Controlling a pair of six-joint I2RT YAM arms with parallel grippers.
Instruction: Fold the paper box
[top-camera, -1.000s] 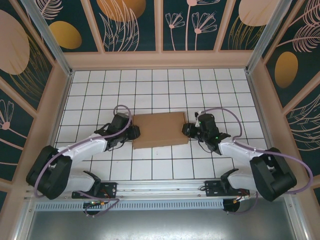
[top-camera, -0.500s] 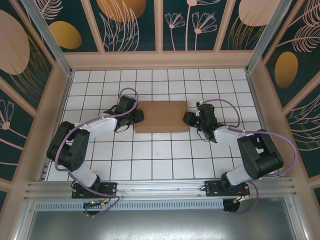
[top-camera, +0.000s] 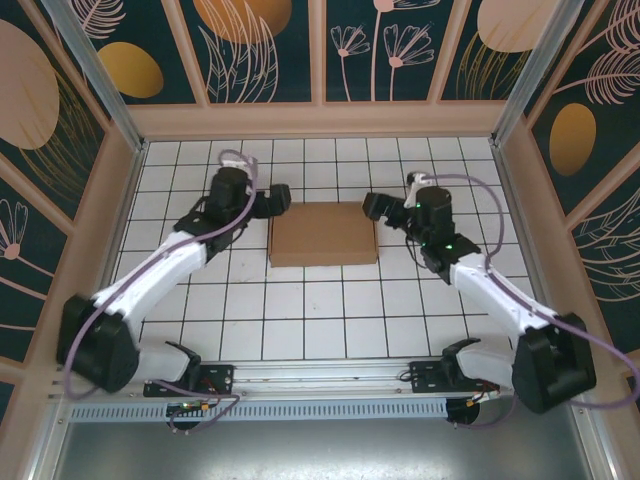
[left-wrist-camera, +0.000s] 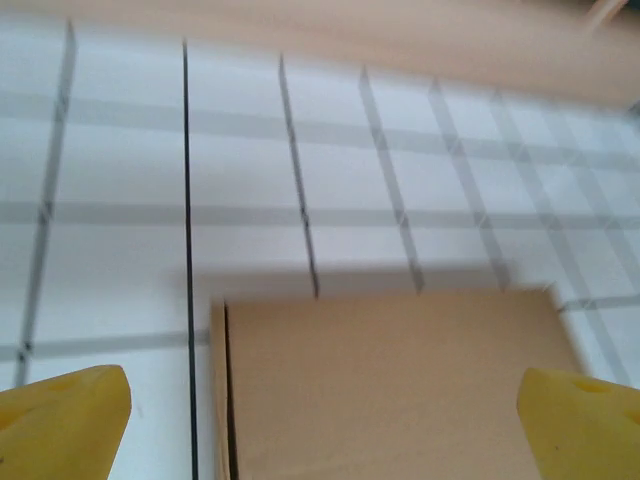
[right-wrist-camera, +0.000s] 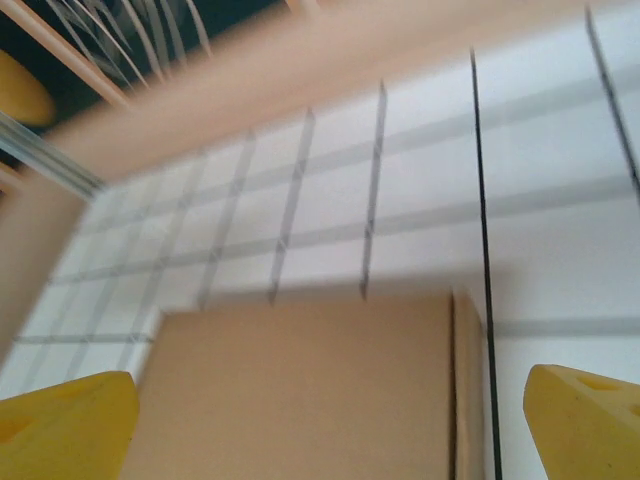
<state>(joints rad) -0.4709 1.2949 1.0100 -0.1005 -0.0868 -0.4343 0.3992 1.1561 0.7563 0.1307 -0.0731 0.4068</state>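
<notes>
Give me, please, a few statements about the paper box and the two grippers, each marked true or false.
1. The paper box lies on the white tiled table between the two arms. True.
2. The left gripper is shut on the box. False: its yellow fingers stand wide apart, open.
3. The right gripper is open. True.
4. The box rests against the far wall. False: rows of bare tiles lie between them.

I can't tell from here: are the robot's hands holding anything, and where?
Nothing. The left gripper and right gripper are both open, not gripping the box.
</notes>
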